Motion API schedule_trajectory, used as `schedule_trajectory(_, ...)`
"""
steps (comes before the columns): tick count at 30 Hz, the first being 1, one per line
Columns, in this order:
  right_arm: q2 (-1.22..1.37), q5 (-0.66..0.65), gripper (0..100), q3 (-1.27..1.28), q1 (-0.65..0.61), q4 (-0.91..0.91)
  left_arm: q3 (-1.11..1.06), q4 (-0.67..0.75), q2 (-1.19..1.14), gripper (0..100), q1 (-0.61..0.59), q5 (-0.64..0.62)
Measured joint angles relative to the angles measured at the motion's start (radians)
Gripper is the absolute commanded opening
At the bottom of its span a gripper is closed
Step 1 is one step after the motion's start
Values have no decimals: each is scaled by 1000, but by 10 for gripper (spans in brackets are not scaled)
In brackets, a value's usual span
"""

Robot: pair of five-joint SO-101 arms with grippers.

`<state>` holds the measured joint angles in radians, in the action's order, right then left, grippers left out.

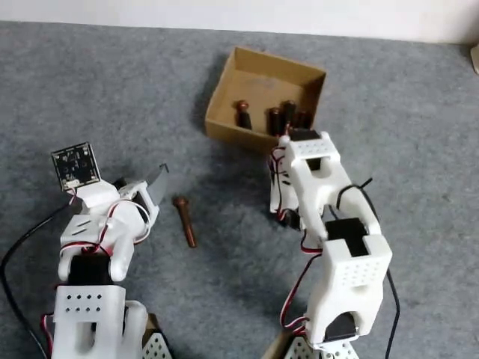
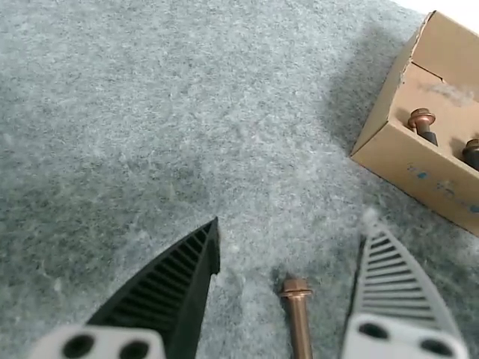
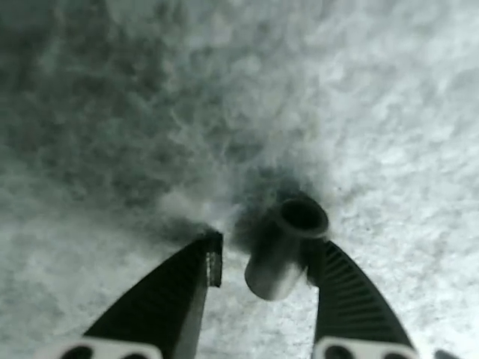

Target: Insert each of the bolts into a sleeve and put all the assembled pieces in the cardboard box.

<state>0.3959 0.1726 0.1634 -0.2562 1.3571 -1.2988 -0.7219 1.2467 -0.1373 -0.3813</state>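
Grey carpet (image 1: 90, 90), fuzzy and matted, covers the whole table in my feed. Two white plastic arms come in from the bottom edge of the high view: left arm (image 1: 97, 247) lower left, right arm (image 1: 329, 224) lower centre-right, with red and black wires looped on both.

Cardboard box (image 1: 224, 127) sits upper centre, open-topped, plain brown, with square corners. About four assembled pieces (image 1: 275, 120) stand inside it: dark tubes with rounded copper-coloured heads. The left wrist view catches a box corner (image 2: 419, 168) and two of those heads.

Left gripper (image 2: 292, 224): jaws spread wide, one black ribbed finger and one pale grey ribbed finger, nothing clamped. The bolt (image 1: 185, 221) lies flat on the carpet left of centre in the high view, just beside that gripper. It is copper-toned, with a flanged head and a smooth shank. In the left wrist view the bolt (image 2: 298, 318) lies between the two fingers, touching neither.

Right gripper (image 3: 263, 254): black ribbed fingers parted around the sleeve (image 3: 281, 247). That one's a short dark metal tube with a hollow mouth. It rests against one finger, with a gap to the other, so it isn't pinched.
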Motion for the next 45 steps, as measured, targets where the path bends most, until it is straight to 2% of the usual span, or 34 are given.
schedule_trajectory(45,-57,3,166,17,74,-100,0,0,0,292,0,0)
